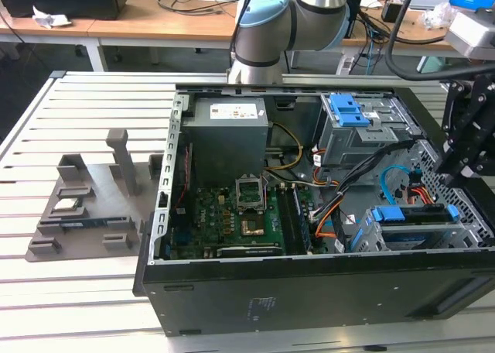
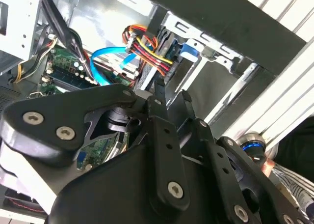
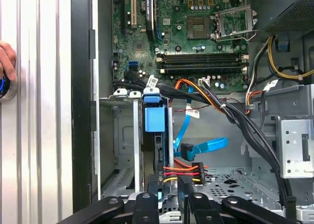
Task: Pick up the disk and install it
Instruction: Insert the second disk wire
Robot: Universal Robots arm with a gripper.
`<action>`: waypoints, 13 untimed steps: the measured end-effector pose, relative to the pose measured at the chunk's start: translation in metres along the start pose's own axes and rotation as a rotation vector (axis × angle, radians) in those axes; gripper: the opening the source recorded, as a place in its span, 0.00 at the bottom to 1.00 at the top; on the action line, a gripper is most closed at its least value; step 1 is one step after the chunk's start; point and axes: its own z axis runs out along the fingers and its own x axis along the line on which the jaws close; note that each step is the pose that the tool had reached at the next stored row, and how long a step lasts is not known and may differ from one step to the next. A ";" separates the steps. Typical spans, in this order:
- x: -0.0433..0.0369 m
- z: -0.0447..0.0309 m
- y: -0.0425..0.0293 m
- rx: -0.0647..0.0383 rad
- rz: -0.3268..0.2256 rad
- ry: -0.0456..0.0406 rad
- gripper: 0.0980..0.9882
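**ITEM: drive-bay install – status at this moment**

1. Black multi-link gripper [image 2: 171, 92], poised over the lower bay at the exterior view's right [image 1: 462, 163]. Grip state: part open. Whether it touches the disk: cannot tell.
2. Flat silver-grey hard drive in a bright blue plastic carrier, i.e. the disk [image 1: 410, 214]. It sits in the grey sheet-metal lower drive cage [image 1: 473, 234], blue end showing edge-on in the first wrist view [image 3: 155, 118]. Judged: in the slot, seating not confirmed.
3. Red-yellow-black power lead bundle [image 3: 181, 171] and light blue flat data cable [image 3: 206, 146], just beside the disk's inner end.
4. Green motherboard [image 3: 196, 37], further in.
5. Grey upper cage w/ blue plastic latch [image 1: 352, 109], far side; not the task item.
6. Grey moulded parts tray [image 1: 85, 206] on the white slatted table [image 1: 77, 306], outside the black PC case [image 1: 309, 299].

Handling note (judgement): push along the cage rails, keep carrier square, keep leads clear of the slot; a tilted carrier is likely to jam.
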 end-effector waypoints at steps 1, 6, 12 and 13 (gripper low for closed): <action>-0.0023 0.0007 0.0034 0.000 0.000 -0.0002 0.23; -0.0145 0.0075 0.0288 0.000 -0.004 0.0000 0.23; -0.0147 0.0110 0.0292 0.001 -0.010 0.0010 0.23; -0.0148 0.0110 0.0292 0.001 -0.010 0.0010 0.23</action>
